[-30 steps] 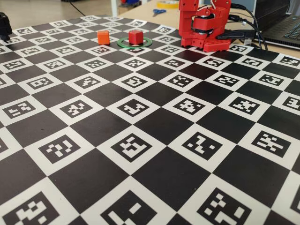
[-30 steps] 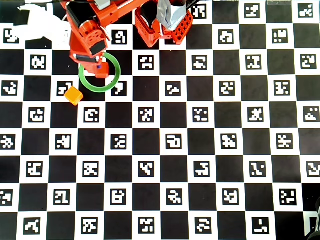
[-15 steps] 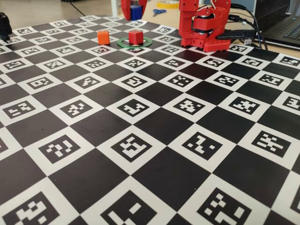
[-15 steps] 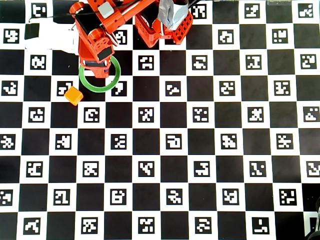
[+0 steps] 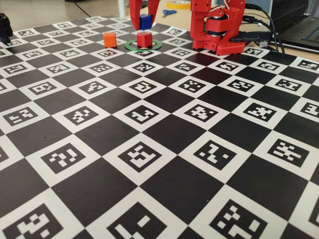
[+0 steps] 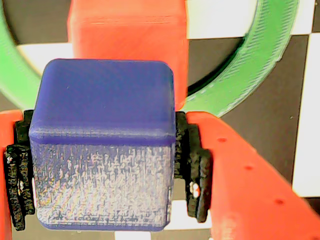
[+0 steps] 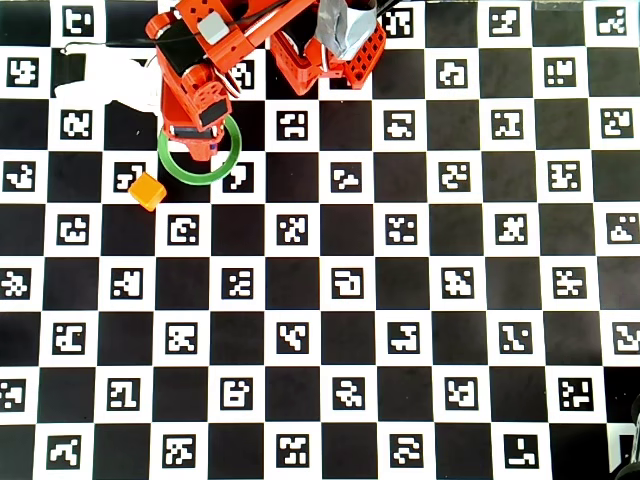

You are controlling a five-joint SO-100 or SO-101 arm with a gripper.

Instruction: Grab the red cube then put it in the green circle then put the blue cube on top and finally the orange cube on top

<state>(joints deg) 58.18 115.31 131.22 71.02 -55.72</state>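
In the fixed view the red cube [image 5: 144, 39] sits inside the green circle [image 5: 130, 47]. My gripper [image 5: 144, 20] hangs just above it, shut on the blue cube [image 5: 145, 21]. In the wrist view the blue cube [image 6: 102, 150] is clamped between the black pads [image 6: 196, 175]. Beyond it lie the red cube [image 6: 127, 30] and the green circle [image 6: 250, 65]. The orange cube [image 5: 110, 40] rests left of the ring, apart from it. In the overhead view the arm covers the centre of the green circle [image 7: 200, 180], and the orange cube [image 7: 148, 190] lies at the ring's lower left.
The arm's red base [image 5: 217, 27] stands right of the ring at the back of the checkerboard mat [image 5: 164, 129]. Blue scissors [image 5: 168, 12], cables and a laptop [image 5: 304, 30] lie beyond the mat. A black object [image 5: 5, 27] sits at the far left edge.
The gripper with the blue cube has come down into the fixed view and now hangs lower, just over the red cube. The red and orange cubes have not moved.
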